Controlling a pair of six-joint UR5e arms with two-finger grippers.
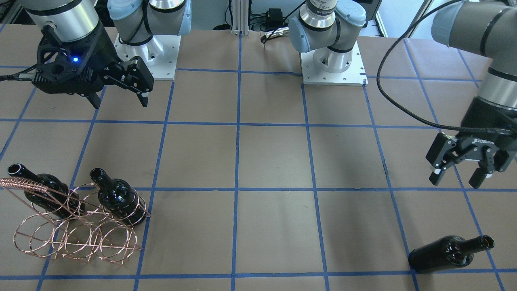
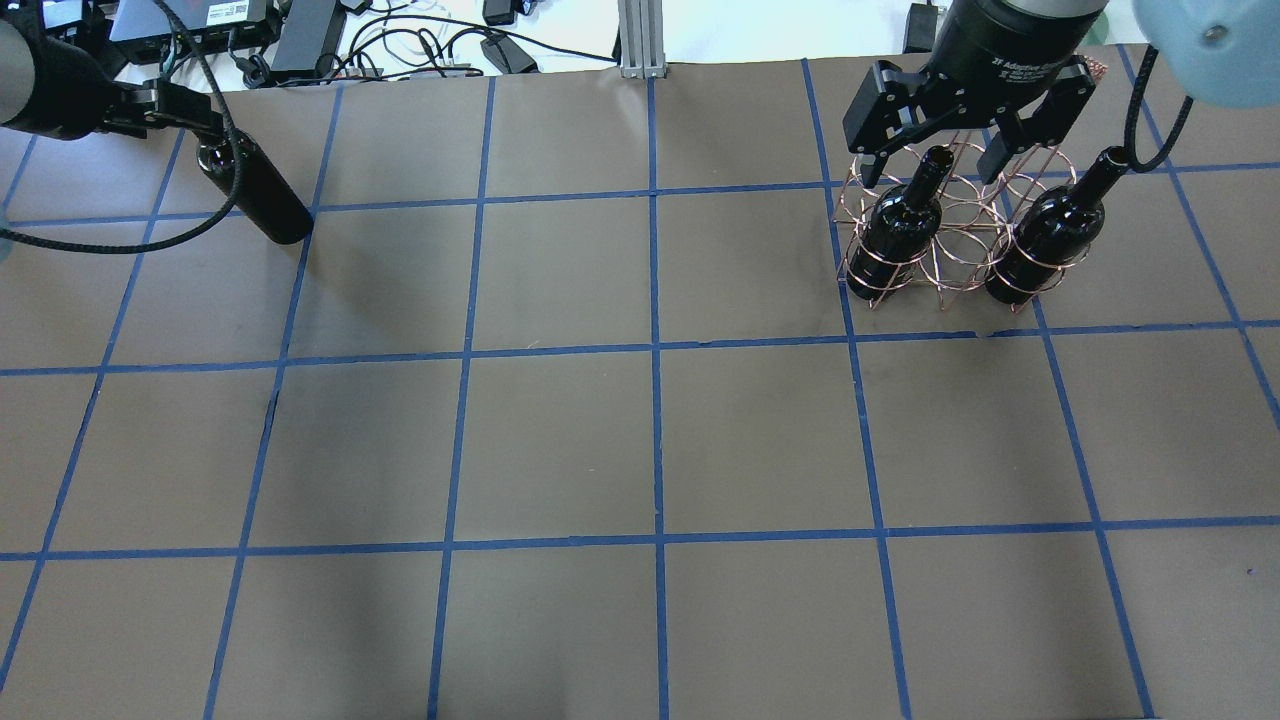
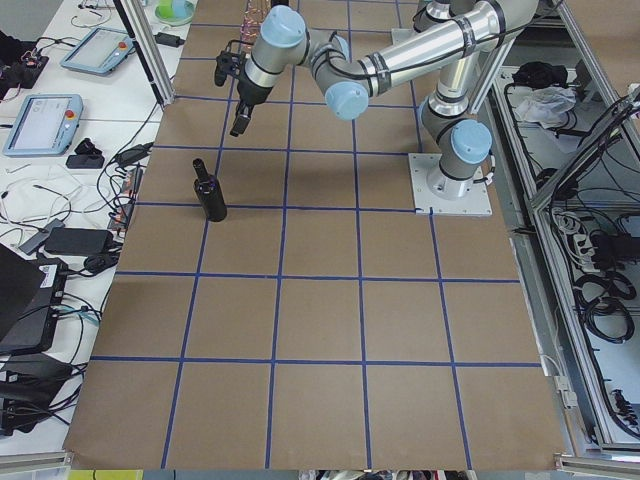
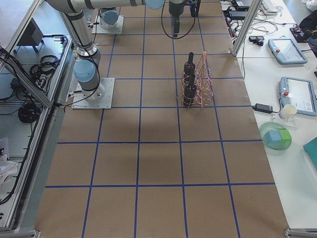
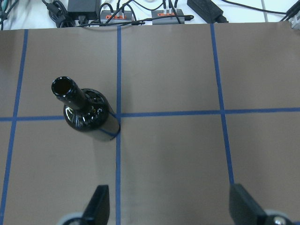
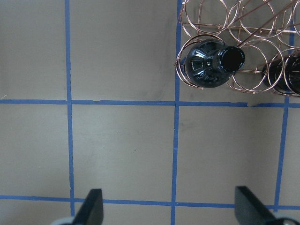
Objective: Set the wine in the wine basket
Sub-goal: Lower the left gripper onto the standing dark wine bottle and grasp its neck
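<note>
A black-green wine bottle stands upright and alone on the table; it also shows in the left wrist view and the overhead view. My left gripper is open and empty, above the bottle and a little toward the robot. The copper wire wine basket holds two look-alike bottles in its rings. My right gripper is open and empty, raised above the basket's robot side. In the right wrist view, one racked bottle sits ahead of the open fingers.
The table is brown paper with a blue tape grid. The two arm bases stand at the robot's edge. Cables and power bricks lie beyond the far edge. The middle ring of the basket holds no bottle.
</note>
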